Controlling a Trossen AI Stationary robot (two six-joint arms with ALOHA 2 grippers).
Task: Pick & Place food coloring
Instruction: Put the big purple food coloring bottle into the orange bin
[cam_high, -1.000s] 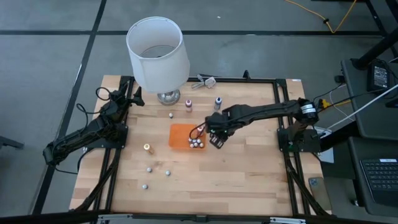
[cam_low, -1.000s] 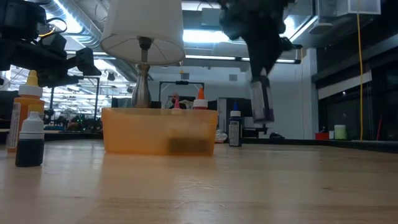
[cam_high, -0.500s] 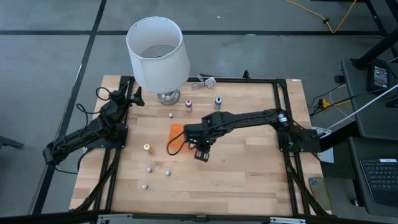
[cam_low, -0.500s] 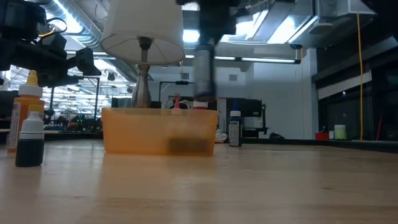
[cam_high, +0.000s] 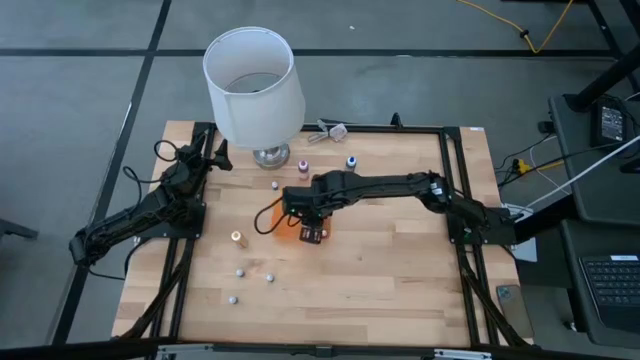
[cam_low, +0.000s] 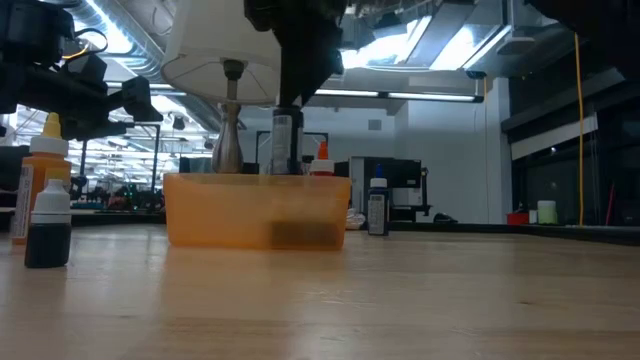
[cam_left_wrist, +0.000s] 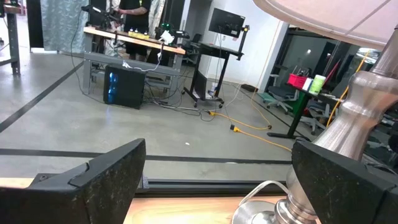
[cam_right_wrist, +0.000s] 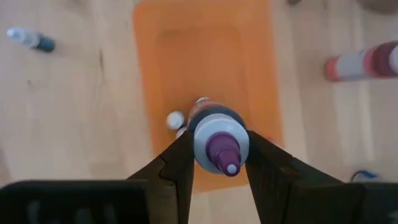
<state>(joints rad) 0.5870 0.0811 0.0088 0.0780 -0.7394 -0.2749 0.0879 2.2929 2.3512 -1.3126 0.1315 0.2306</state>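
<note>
Gripping labelled purple-tipped bottle (cam_right_wrist: 218, 140) over tray (cam_right_wrist: 205, 56)

A white-shaded lamp (cam_high: 253, 85) stands at the table's (cam_high: 400, 270) far edge behind an orange tray (cam_low: 256, 210).

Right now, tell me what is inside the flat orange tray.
Inside the flat orange plastic tray, small white-capped bottles show. The purple-tipped bottle held above them by the right gripper covers the rest.
</note>
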